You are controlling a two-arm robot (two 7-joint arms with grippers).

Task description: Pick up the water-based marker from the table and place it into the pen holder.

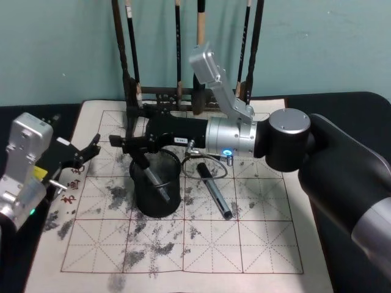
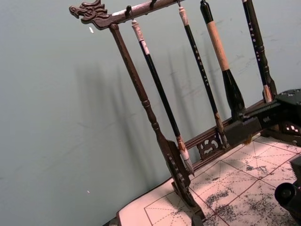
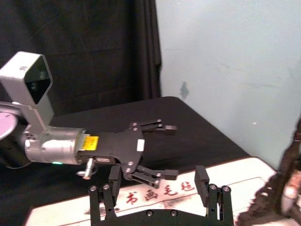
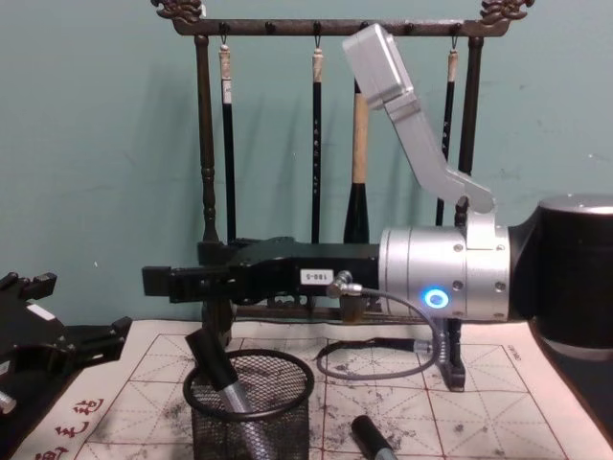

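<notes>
Your right gripper (image 4: 174, 283) reaches in from 3 o'clock and hovers just above the cup (image 1: 153, 204). Its fingers (image 3: 203, 183) are spread wide with nothing between them, so it's released. Look right under it: the marker (image 1: 156, 181) stands slanted inside the cup, its black cap poking over the rim toward 11 o'clock and its grey barrel running down toward 5 o'clock. The cup sits on the mat (image 1: 256, 244), a little left of centre. At the cup's 3 o'clock a second marker (image 1: 215, 192) lies flat on the mat, near the cup but not touching it. Over at 9 o'clock, your left gripper (image 3: 170, 150) hangs at the mat's edge, fingers parted and empty. At 12 o'clock, behind the cup, the brush rack (image 2: 136, 80) stands with its brushes (image 2: 157, 84) hanging.
</notes>
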